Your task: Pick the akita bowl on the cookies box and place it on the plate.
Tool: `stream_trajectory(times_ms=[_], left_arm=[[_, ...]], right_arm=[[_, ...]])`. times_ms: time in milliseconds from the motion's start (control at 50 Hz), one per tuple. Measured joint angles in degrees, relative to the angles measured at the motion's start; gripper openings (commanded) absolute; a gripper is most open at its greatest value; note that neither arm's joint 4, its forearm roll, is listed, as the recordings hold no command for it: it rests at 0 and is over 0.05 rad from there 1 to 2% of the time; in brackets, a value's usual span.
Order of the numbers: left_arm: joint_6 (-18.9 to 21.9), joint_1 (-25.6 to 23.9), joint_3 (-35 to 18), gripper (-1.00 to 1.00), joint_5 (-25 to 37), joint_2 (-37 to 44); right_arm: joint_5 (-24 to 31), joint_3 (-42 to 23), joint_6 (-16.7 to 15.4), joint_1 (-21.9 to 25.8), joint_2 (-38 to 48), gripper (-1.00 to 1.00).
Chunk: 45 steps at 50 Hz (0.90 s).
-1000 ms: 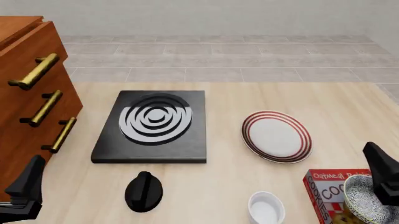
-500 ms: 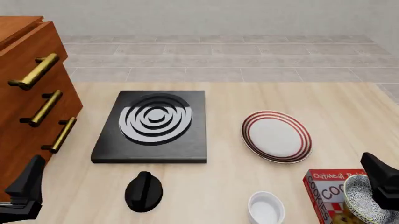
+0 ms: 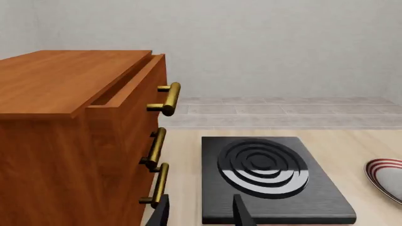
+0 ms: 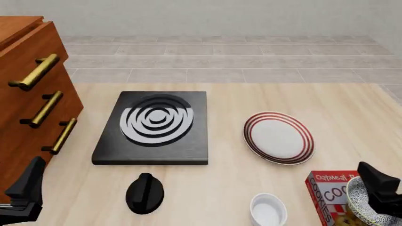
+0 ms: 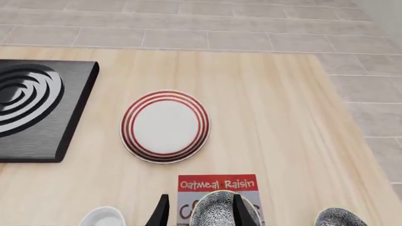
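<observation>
Lower now, right hand (image 4: 377, 190) straddles akita bowl (image 4: 363, 203) rim on cookies box (image 4: 330, 190), fingers apart, beside white bowl (image 4: 268, 209)

speckled akita bowl (image 4: 364, 207) atop red cookies box (image 4: 330, 193) — ringed plate (image 4: 278, 137) beyond.

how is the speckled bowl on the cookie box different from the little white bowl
The akita bowl is dark outside with white speckles; the small white bowl is plain white. The akita bowl sits raised on the cookies box; the white bowl stands on the table. Both are small, round and upright.
</observation>
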Motion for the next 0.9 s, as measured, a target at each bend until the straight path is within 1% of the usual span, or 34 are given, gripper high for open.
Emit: stream_trajectory(times_ms=[280,560,900], left_arm=[[0.0,0.0,0.0,1.0,0.0,0.0],[0.0,0.0,0.0,1.0,0.0,0.0],[0.0,0.0,0.0,1.0,0.0,0.0]], right_arm=[[-1.7,1.5,1.2,0.4,2.0,1.0],[-1.0,3.1,2.7,0.5,1.5,1.0],[-0.5,4.0,4.7,-0.6,1.4,1.0]])
